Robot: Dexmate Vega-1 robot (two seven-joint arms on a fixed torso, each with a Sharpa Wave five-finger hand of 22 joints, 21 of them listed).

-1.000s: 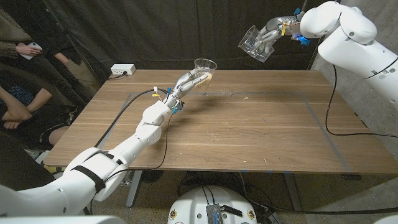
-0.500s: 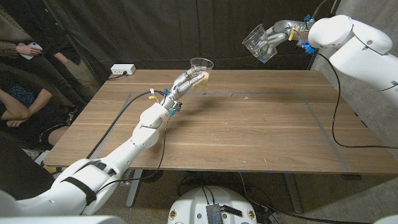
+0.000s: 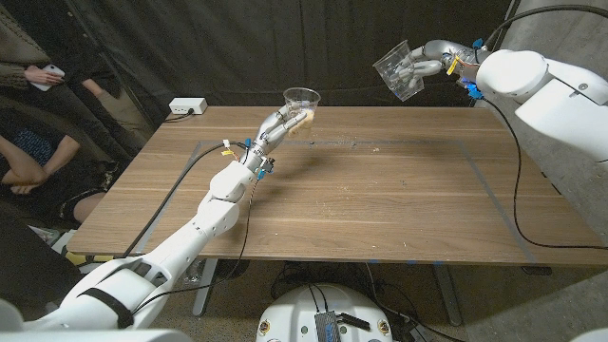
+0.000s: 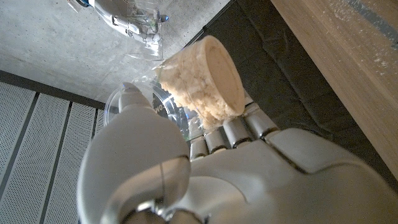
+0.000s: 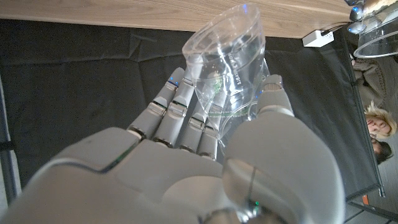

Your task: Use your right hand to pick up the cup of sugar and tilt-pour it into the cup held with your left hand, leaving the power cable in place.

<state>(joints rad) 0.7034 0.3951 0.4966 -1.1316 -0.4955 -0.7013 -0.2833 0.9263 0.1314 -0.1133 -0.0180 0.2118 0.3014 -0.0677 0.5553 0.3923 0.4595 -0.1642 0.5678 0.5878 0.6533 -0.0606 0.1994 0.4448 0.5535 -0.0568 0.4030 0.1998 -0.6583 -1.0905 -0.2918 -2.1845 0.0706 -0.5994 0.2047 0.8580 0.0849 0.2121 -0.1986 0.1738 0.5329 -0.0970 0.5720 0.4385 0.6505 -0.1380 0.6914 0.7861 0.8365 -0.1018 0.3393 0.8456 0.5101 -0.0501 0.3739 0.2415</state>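
Observation:
My left hand (image 3: 278, 123) grips a clear cup (image 3: 302, 102) above the table's far edge; pale sugar fills its bottom (image 4: 205, 81), and my left hand (image 4: 186, 168) wraps it from the left. My right hand (image 3: 432, 59) is raised high beyond the table's back right and holds a second clear cup (image 3: 399, 71), tilted with its mouth up and to the left. That cup (image 5: 227, 62) looks empty between the fingers of my right hand (image 5: 199, 155). The two cups are well apart. A white power strip (image 3: 187, 106) lies at the table's back left.
A taped rectangle (image 3: 475, 166) marks the wooden table (image 3: 380, 218). A black cable (image 3: 180, 185) trails along my left arm over the table's left side. People (image 3: 38, 114) sit at the left edge. A dark curtain hangs behind the table.
My right hand has kept the empty cup nearly in place, turning it more upright. My left hand with the sugar cup has drifted a little left.

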